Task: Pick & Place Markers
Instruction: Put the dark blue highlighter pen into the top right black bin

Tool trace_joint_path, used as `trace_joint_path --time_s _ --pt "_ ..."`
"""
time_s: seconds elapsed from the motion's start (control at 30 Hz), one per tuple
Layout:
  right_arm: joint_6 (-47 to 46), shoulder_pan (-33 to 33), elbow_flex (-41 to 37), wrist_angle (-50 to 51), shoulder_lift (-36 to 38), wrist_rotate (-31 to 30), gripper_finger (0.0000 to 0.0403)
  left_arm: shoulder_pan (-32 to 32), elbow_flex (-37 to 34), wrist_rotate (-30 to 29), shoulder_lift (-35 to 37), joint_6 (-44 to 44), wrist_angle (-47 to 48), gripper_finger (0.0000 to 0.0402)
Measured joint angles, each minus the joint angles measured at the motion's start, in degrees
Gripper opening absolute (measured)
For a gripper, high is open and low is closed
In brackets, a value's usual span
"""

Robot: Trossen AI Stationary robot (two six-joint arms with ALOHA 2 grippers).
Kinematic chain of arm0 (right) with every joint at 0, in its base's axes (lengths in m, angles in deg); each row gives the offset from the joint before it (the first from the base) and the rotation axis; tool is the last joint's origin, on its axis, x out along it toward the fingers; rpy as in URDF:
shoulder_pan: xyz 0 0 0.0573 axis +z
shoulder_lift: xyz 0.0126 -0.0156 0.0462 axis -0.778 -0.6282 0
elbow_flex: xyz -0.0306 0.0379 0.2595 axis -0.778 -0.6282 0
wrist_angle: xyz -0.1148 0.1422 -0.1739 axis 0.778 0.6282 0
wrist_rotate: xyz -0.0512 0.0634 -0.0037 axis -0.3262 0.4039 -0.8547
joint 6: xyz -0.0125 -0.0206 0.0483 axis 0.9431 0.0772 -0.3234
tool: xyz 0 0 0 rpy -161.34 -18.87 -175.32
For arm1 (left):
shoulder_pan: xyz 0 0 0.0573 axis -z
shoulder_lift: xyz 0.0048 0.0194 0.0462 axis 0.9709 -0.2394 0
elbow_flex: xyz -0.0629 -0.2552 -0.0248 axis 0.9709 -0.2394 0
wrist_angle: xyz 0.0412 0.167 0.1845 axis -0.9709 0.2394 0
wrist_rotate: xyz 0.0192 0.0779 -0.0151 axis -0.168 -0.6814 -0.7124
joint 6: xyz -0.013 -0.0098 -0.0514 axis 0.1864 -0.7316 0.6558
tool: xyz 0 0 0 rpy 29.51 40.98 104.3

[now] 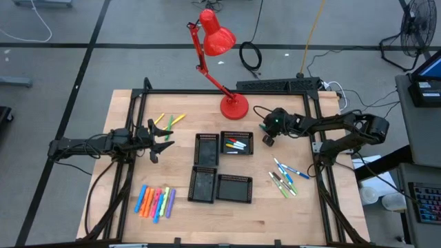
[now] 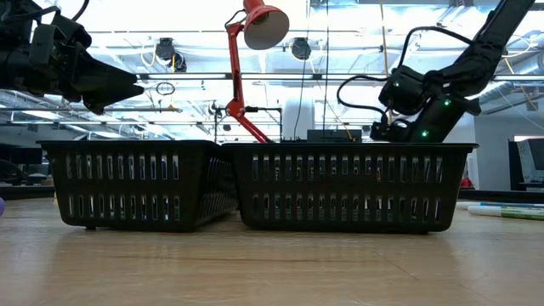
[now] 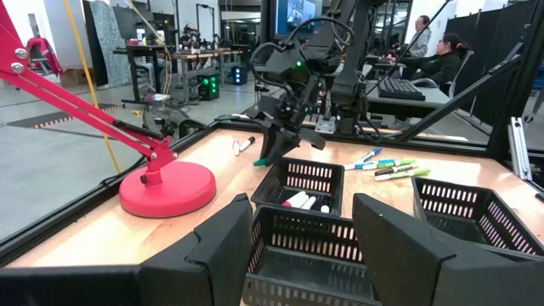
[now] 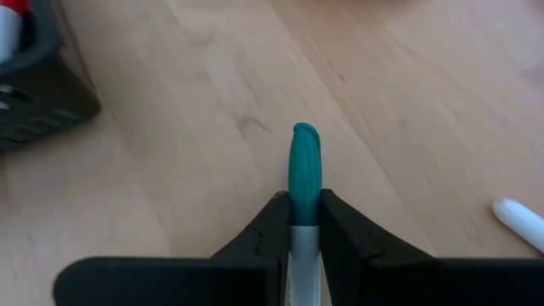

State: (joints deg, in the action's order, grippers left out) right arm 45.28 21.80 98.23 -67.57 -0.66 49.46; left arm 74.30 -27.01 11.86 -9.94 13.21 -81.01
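Note:
My right gripper [image 1: 267, 136] hovers beside the far-right tray [image 1: 236, 142] and is shut on a white marker with a blue-green cap [image 4: 305, 161]. That tray holds a few markers [image 1: 236, 146]. More thin markers [image 1: 285, 177] lie on the wood toward the right edge. Neon highlighters [image 1: 155, 202] lie in a row at the near left, and yellow-green markers [image 1: 169, 120] at the far left. My left gripper [image 1: 160, 138] is open, raised left of the trays, touching nothing. In the left wrist view its fingers [image 3: 229, 255] spread wide. My right gripper pinches the marker between its two fingers, on the cap just ahead of the white body. The marker lies along the fingers, with the cap end sticking out past the tips over bare wood. In the left wrist view the fingers slant down from above, cap end [image 3: 259, 160] lowest.
Four black mesh trays sit in the table's middle: far left [image 1: 206, 148], near left [image 1: 202, 184] and near right [image 1: 234, 187] beside the filled one. A red desk lamp's base [image 1: 233, 105] stands at the far edge. A loose white marker [image 4: 520, 219] lies near my right gripper. People sit beyond the table.

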Motion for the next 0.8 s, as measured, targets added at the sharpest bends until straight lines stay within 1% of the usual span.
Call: trace_joint_path --time_s 0.17,0.3,0.47,0.67,0.8 --pt "0.16 1.34 0.08 -2.64 0.1 -0.51 0.0035 0.02 0.0 0.01 0.0 0.0 -0.02 0.0209" --pt "0.4 2.09 0.91 -2.28 1.17 -0.71 0.0038 0.0 0.0 0.01 0.0 0.0 0.0 0.0209" --pt "-0.1 3.77 1.03 -2.24 4.86 -0.76 0.0033 0.02 0.0 0.01 0.0 0.0 0.0 0.0209" --pt "-1.58 7.52 1.05 -2.87 9.42 -0.74 0.0037 0.0 0.0 -0.01 0.0 0.0 0.01 0.0209" --pt "-2.98 10.92 1.07 -7.64 10.4 -0.74 0.0035 0.01 0.0 -0.01 0.0 0.01 0.01 0.0209"
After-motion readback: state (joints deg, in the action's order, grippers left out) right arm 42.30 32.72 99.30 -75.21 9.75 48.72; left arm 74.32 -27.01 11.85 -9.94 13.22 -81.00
